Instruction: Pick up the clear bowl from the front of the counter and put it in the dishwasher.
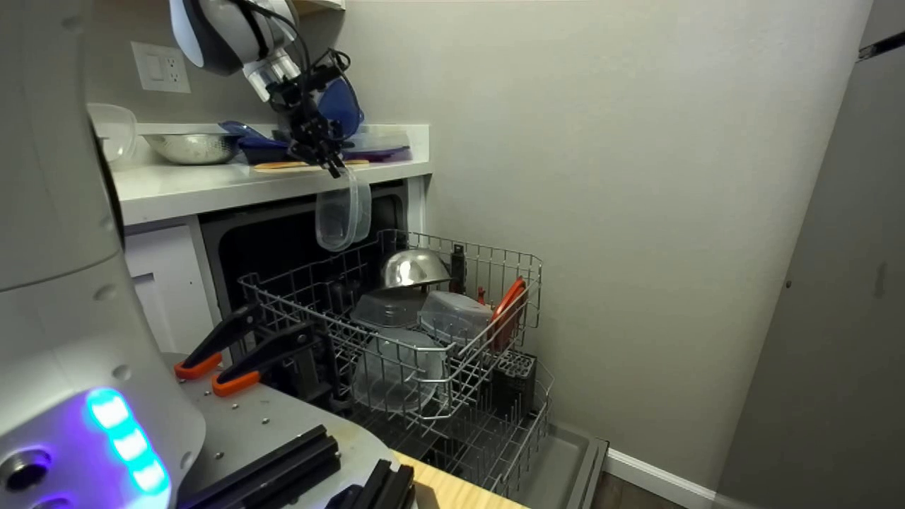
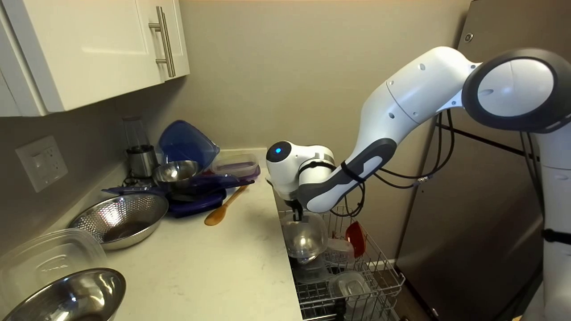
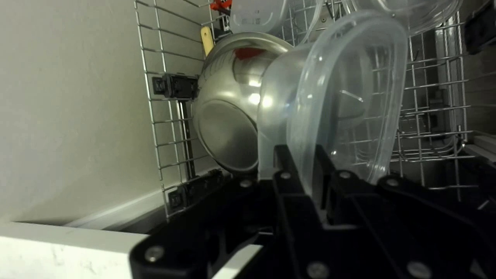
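My gripper [image 1: 339, 168] is shut on the rim of the clear bowl [image 1: 341, 215], which hangs tilted on its side from the fingers. In the wrist view the clear bowl [image 3: 348, 97] has its rim between the two fingertips [image 3: 304, 159]. The clear bowl also shows in an exterior view [image 2: 314, 227], just past the front edge of the counter [image 2: 241, 272]. It hangs in the air above the back part of the pulled-out upper rack of the dishwasher [image 1: 272, 244]. The gripper is mostly hidden behind the wrist in that view [image 2: 296, 213].
In the rack are an upturned steel bowl [image 1: 416, 268], several clear containers [image 1: 456, 316] and a red dish [image 2: 356, 238]. On the counter stand a colander [image 2: 129, 223], blue dishware [image 2: 196, 205] and a wooden spoon [image 2: 225, 207]. A wall [image 3: 77, 97] runs beside the rack.
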Action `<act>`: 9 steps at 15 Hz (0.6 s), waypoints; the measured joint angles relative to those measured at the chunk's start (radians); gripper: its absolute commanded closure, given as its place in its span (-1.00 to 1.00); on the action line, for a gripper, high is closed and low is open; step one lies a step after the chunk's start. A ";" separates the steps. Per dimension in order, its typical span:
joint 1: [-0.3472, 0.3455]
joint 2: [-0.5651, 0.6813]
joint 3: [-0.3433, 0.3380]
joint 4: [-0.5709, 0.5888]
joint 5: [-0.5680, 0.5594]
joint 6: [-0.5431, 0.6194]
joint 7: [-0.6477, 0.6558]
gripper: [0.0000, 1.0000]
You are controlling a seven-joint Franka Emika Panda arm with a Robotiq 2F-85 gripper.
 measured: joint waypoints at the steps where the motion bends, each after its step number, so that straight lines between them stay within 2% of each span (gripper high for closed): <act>1: -0.009 0.006 0.000 -0.012 0.006 0.025 -0.050 0.92; 4: -0.039 0.022 -0.002 -0.051 0.012 0.085 -0.183 0.92; 9: -0.058 0.039 -0.016 -0.098 0.011 0.126 -0.305 0.92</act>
